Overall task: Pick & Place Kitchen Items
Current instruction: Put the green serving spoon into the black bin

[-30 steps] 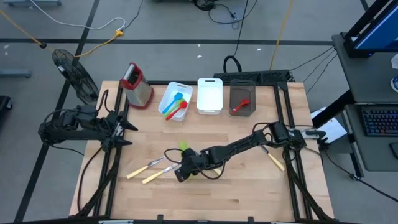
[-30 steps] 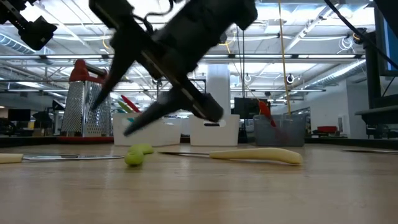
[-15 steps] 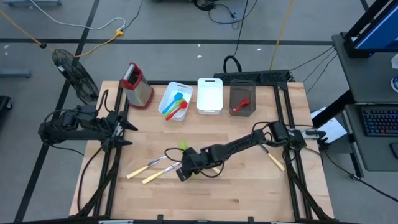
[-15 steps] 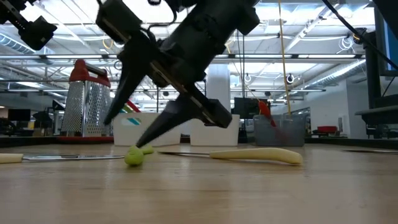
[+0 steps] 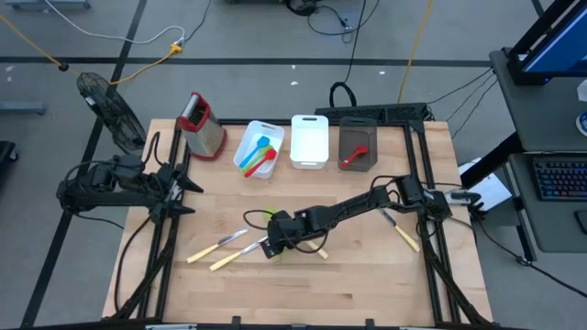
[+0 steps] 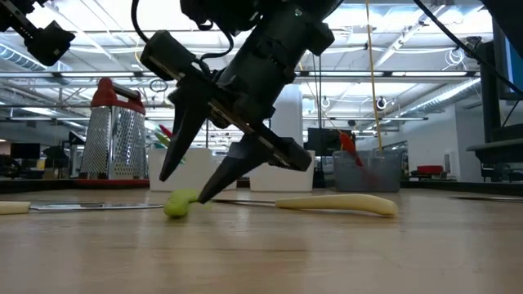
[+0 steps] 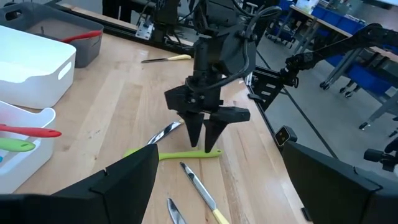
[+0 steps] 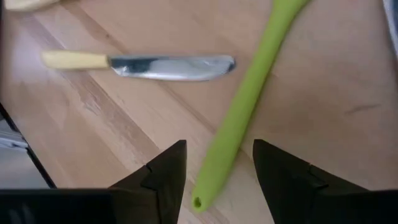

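Note:
A slim green utensil (image 8: 249,93) lies flat on the wooden table near its middle (image 5: 270,216). My right gripper (image 8: 219,144) hangs over its handle end, open, fingers pointing down, one on each side of the handle and touching nothing. In the low view the right gripper (image 6: 181,188) has its tips just above the green end (image 6: 176,205). Two knives with pale yellow handles (image 5: 215,248) lie to the left of it, another knife (image 5: 404,237) near the right edge. My left gripper (image 5: 190,194) waits open at the table's left edge.
Along the far edge stand a red-topped metal grater (image 5: 202,126), a tilted white bin (image 5: 248,147) holding blue, red and green utensils, a second white bin (image 5: 309,140) and a dark grey bin (image 5: 358,147) with a red utensil. A cable loops by the right gripper. Bare wood lies toward the near edge.
My right gripper has shifted a little toward the far edge, tipped from a slant to more nearly upright, and come down until its open fingers stand on either side of the green utensil's handle end. The utensil and knives have stayed where they were.

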